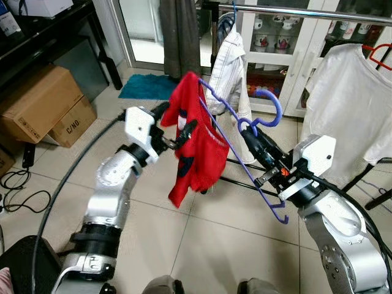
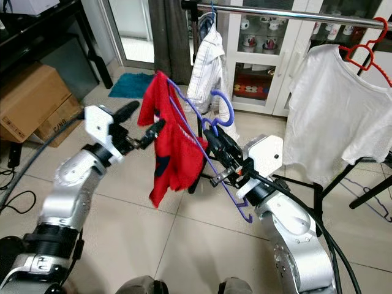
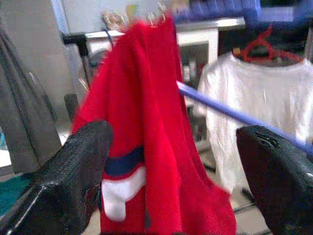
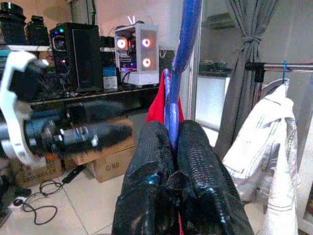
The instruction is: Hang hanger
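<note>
The purple hanger [image 1: 245, 160] carrying a red garment [image 1: 195, 142] is held up in the middle, near the clothes rail [image 1: 318, 13]. The right gripper [image 1: 252, 142] pinches the hanger just below its hook. The left gripper [image 1: 179, 128], fingers spread, sits at the garment's left edge. A white shirt [image 1: 352, 107] hangs far right

My left gripper [image 1: 174, 128] sits left of the hanger [image 1: 245, 153], my right gripper [image 1: 254, 142] right. The rail [image 1: 306, 12] runs far behind; boxes [image 1: 43, 104] lie far left.
</note>
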